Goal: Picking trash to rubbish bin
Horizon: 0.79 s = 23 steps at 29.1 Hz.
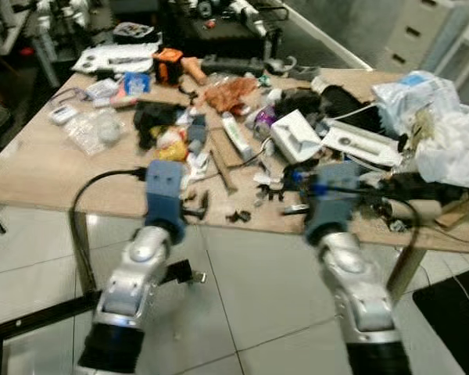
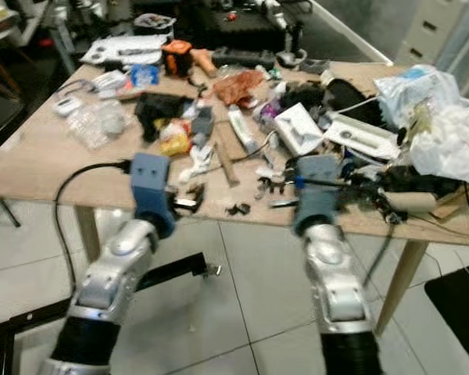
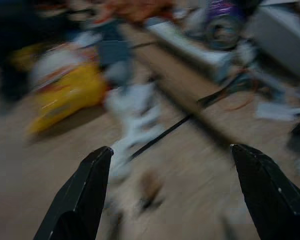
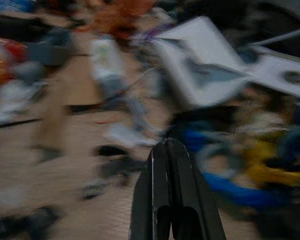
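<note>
A wooden table [image 1: 47,164] is strewn with trash: a yellow wrapper [image 1: 170,148], crumpled white paper [image 1: 195,162], a white tube [image 1: 236,134], a white box [image 1: 297,134], an orange wrapper [image 1: 228,92] and small black scraps [image 1: 238,215] near the front edge. My left gripper [image 3: 171,149] is open over the front edge, pointing at the white paper [image 3: 132,112] and yellow wrapper [image 3: 65,95]. My right gripper [image 4: 169,145] is shut with nothing in it, held low over the front edge in front of the white box [image 4: 200,65]. Both wrist views are blurred.
White plastic bags [image 1: 438,125] pile up at the table's right end. A clear plastic bag [image 1: 94,129] lies at the left, and a white panel, an orange-and-black tool and a black case lie at the back. Tiled floor [image 1: 250,297] lies below, with a black bar [image 1: 31,316] at the lower left.
</note>
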Motion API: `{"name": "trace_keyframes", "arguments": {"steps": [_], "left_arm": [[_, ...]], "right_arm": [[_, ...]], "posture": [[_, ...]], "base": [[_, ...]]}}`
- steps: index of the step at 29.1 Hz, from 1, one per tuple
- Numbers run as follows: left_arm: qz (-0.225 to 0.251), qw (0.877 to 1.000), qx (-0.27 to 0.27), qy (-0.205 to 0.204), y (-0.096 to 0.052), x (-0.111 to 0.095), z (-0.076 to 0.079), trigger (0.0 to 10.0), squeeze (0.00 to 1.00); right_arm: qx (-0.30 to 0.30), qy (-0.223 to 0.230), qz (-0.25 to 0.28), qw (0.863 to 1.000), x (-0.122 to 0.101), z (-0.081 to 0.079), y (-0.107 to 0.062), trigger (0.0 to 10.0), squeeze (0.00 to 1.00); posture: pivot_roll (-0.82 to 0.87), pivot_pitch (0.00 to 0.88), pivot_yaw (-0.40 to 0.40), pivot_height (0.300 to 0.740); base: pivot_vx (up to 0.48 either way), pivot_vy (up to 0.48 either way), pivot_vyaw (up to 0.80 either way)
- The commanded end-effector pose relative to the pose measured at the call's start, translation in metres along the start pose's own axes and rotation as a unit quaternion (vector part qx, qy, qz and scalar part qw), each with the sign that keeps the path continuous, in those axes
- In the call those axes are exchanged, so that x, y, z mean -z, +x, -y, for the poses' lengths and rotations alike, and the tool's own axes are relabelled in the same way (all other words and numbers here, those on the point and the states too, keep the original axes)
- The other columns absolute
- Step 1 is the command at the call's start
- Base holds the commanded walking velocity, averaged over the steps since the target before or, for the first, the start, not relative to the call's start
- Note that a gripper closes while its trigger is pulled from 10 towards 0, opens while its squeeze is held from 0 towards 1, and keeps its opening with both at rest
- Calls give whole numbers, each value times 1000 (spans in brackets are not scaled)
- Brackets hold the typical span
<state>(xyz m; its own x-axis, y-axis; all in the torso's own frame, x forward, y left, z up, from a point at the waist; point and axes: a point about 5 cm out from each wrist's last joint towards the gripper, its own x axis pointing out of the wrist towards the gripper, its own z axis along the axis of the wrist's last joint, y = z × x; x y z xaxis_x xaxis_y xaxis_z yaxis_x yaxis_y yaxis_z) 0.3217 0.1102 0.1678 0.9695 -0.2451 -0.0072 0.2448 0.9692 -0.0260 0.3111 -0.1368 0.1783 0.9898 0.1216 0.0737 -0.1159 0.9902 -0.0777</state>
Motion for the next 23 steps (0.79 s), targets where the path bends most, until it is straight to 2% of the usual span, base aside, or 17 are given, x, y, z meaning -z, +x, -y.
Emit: {"name": "trace_keyframes", "arguments": {"steps": [1,18,23], "left_arm": [[0,1000,10,-5,0,2,5,10000,0],[-1,1000,9,-5,0,2,5,10000,0],[-1,1000,-7,8,1,3,2,10000,0]], "right_arm": [[16,1,-3,1000,3,8,-2,10000,0],[15,1,-4,1000,3,8,-2,10000,0],[16,1,-4,1000,3,8,-2,10000,0]], "posture": [[-60,120,12,740],[-61,124,10,740],[-61,126,8,740]], "base": [[382,0,0],[368,0,0],[109,0,0]]}}
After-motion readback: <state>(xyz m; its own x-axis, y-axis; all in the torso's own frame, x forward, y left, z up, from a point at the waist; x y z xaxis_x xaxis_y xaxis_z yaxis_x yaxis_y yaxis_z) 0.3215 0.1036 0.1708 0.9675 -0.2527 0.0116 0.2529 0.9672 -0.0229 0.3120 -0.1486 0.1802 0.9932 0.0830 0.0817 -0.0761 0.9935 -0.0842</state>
